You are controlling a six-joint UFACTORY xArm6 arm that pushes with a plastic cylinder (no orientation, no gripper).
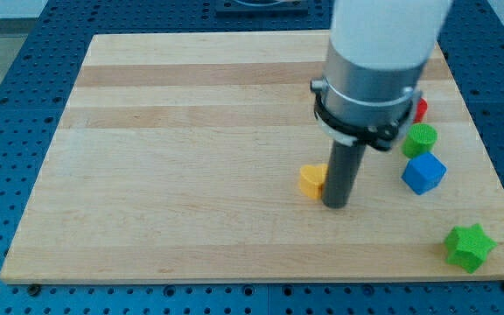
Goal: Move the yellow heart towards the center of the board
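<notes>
Five blocks are showing on the wooden board, and four of them are sitting well over on the right side. Nearest to me, the yellow heart is lying a little right of the board's middle, and my tip is resting just beside it on its right, touching it or very nearly so; I cannot tell which, since my rod is hiding the heart's right edge. I am carrying no pincer at all, only this straight dark rod, so nothing is spreading, pressing together or pinching.

Further right, the blue cube is sitting near the board's right edge, with a green round block just behind it on the far side, close to touching. A red block is peeking out behind that one, mostly hidden by my arm, so its shape is not making itself out. Down at the near right corner, a green star is lying well apart from the others.
</notes>
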